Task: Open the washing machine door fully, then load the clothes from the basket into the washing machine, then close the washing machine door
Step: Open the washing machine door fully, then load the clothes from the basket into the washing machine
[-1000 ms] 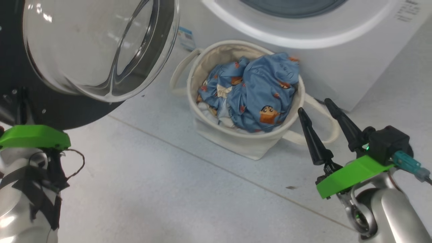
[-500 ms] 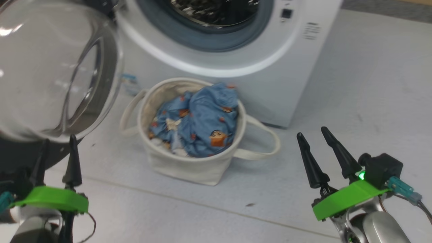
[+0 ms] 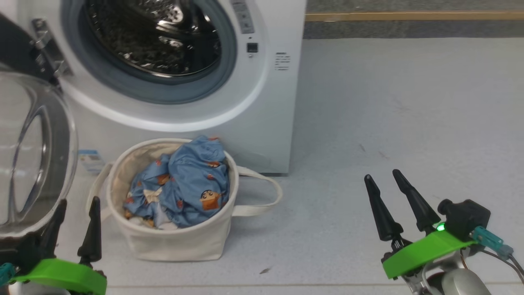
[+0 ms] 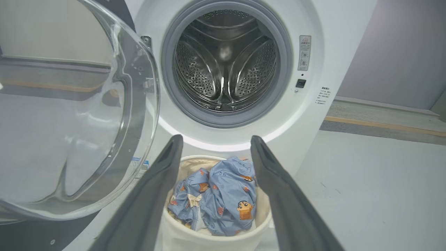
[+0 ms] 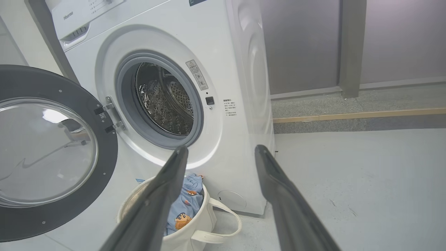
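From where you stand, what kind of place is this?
Probably a laundry corner: a white front-loading washing machine with its door open, and a canvas basket of clothes on a grey floor.

The washing machine door (image 5: 52,153) is showing glossy clear glass; the drum (image 4: 224,66) is gleaming as perforated steel; the basket (image 3: 172,246), lower left, is looking like matt canvas.

A pale grey floor (image 3: 389,102) is stretching away, carrying a small dark speck (image 3: 265,270) and a few faint scuffs. A tan strip (image 3: 409,16) is running along a raised grey ledge (image 5: 366,101) at the far side, where a grey post (image 5: 352,45) is standing against the wall (image 5: 404,35).
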Robot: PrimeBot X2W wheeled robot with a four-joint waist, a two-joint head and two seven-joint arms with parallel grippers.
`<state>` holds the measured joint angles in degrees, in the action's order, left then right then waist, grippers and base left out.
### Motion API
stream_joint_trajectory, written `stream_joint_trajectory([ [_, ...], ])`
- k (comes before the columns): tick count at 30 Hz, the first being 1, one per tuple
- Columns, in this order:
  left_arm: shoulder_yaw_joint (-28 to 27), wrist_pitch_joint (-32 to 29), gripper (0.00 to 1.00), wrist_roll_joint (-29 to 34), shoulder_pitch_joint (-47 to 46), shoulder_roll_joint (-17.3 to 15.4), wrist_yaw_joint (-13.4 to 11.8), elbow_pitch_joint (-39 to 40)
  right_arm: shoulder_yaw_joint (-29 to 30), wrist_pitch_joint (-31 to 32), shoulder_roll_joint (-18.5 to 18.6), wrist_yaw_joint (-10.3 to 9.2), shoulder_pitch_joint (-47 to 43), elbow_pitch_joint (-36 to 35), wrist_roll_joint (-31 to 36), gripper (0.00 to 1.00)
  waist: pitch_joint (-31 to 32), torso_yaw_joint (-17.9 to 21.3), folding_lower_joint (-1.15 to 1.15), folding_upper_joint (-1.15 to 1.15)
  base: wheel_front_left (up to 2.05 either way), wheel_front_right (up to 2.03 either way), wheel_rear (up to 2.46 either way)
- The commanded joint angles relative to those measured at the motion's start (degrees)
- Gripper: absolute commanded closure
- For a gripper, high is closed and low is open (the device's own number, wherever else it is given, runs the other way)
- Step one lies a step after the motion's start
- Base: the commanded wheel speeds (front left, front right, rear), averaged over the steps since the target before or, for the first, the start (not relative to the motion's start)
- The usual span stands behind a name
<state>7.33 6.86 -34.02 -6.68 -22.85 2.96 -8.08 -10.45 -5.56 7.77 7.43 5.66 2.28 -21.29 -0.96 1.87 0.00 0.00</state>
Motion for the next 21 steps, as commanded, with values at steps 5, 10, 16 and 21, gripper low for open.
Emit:
stream_joint_trajectory([
  [5,-2.6,-3.1,0.00,-1.6,-0.8,-2.8,-0.9,4.5,-0.3,-1.0,0.2,0.06,1.2,-1.2,-0.5,0.00,0.7,3.2,0.00,0.00,0.00,0.00,0.00],
  [10,-1.8,-4.5,0.00,-1.9,-0.5,-2.9,-1.0,5.5,0.3,-1.5,0.1,0.06,1.3,-0.8,-0.7,0.00,0.7,4.0,0.00,0.00,0.00,0.00,0.00],
  [16,-1.6,-5.1,0.00,-3.1,0.3,-3.1,-0.5,6.5,0.8,-1.8,0.2,0.06,1.5,-0.4,-0.8,0.00,1.0,4.6,0.00,0.00,0.00,0.00,0.00],
  [21,-1.2,-5.8,0.00,-3.8,0.4,-2.9,-0.4,6.5,0.8,-1.9,0.2,0.06,1.5,-0.2,-0.9,0.00,1.2,4.7,0.00,0.00,0.00,0.00,0.00],
])
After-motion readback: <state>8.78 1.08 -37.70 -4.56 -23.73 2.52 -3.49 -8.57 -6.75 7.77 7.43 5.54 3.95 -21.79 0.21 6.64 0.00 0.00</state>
